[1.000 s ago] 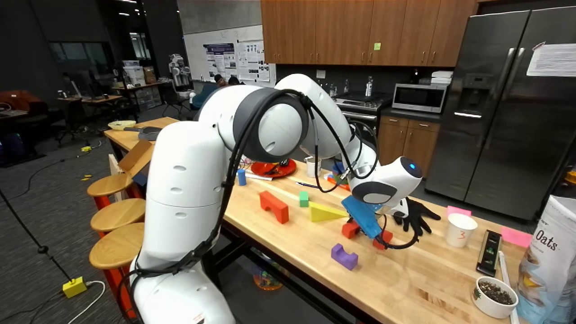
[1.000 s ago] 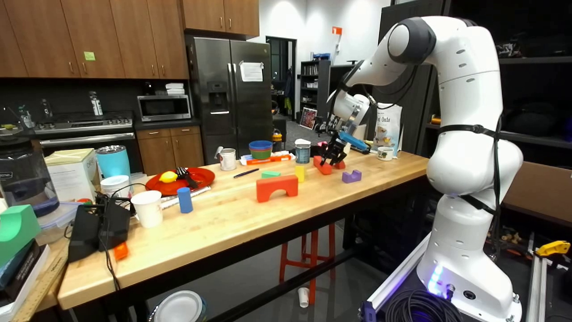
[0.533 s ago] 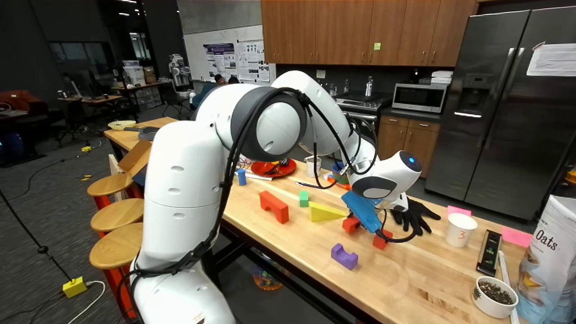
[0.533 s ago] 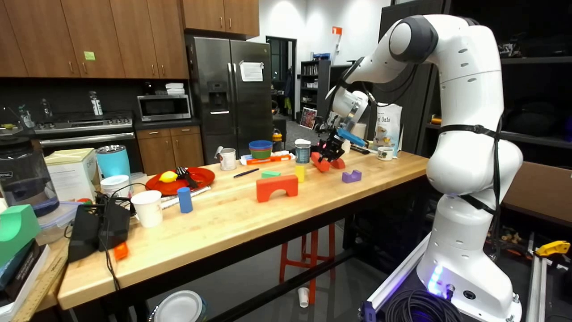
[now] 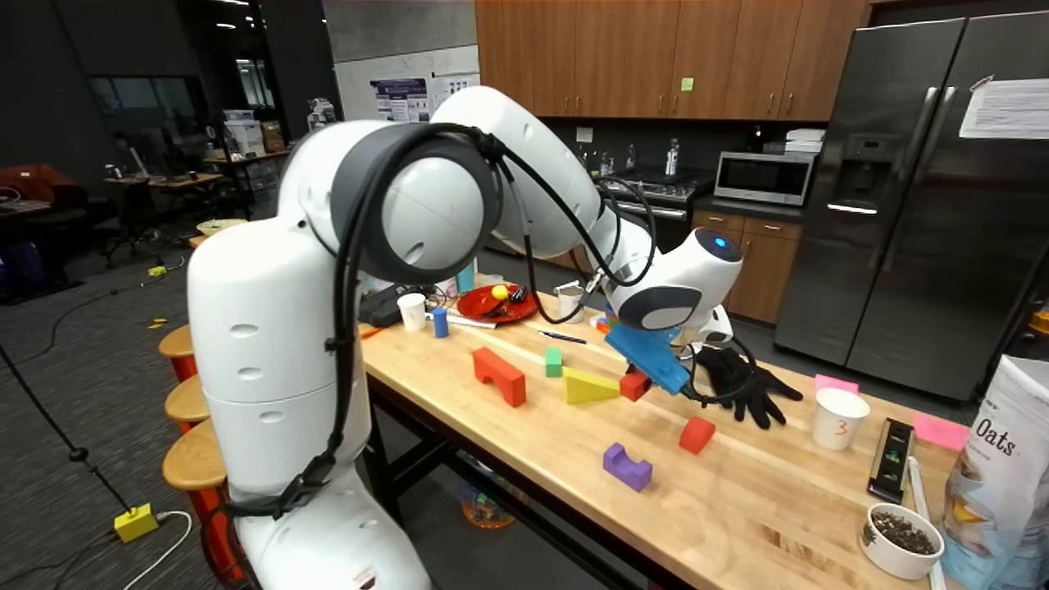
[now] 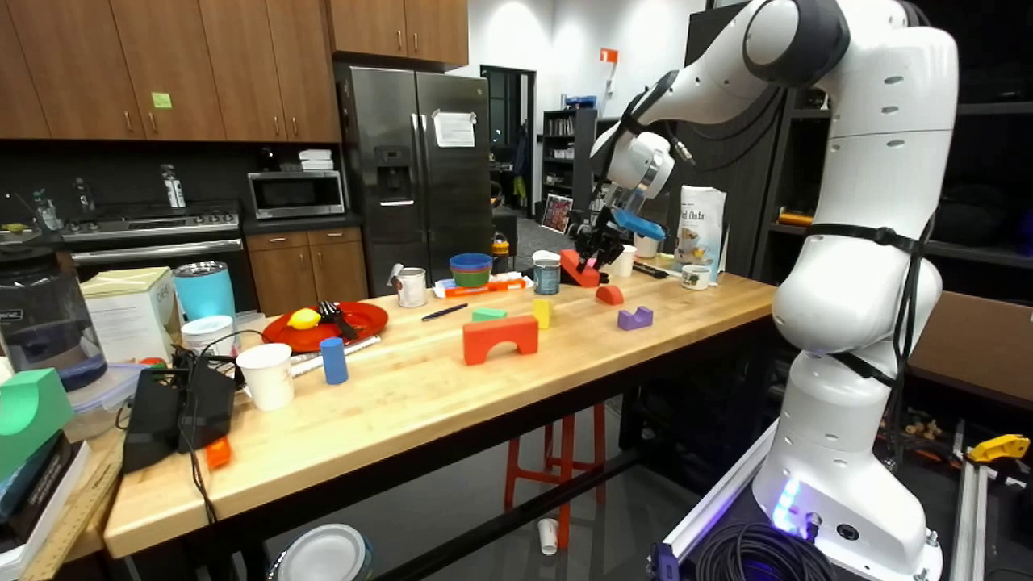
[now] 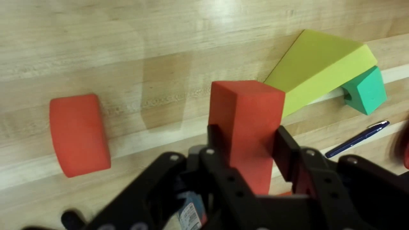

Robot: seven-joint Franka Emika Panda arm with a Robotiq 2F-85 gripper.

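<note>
In the wrist view, the end effector [image 7: 247, 142] pinches a red rectangular block [image 7: 250, 119] between its two black fingers [image 7: 289, 156]. At left, a red half-round block [image 7: 80, 135] lies on the wooden table [image 7: 127, 25]; at right are a yellow wedge [image 7: 322, 70], partly hidden behind the red rectangular block, a green block [image 7: 366, 91] just beside the wedge, and a dark blue pen [image 7: 357, 139].

In an exterior view, a white robot arm [image 5: 279, 319] stretches over the table. A blue part [image 5: 649, 359] screens much of the end effector, leaving part of the red rectangular block visible near the yellow wedge's tip. A purple notched block [image 5: 626, 470] and a red arch [image 5: 501, 373] sit closer to the table's near edge; beyond the blue part lies a black glove [image 5: 733, 377], and farther right stand a white cup marked "3" [image 5: 829, 422] and a bag of oats [image 5: 992, 483].

In an exterior view, the red rectangular block slants below the end effector, apparently raised off the table, near a blue-gray can [image 6: 546, 278]. The red half-round block rests on the table nearby, apart from it. Farther along, a red plate [image 6: 370, 319] carries a lemon [image 6: 304, 319] and black cutlery [image 6: 343, 325], with a blue cylinder [image 6: 334, 361] just in front of the plate.
</note>
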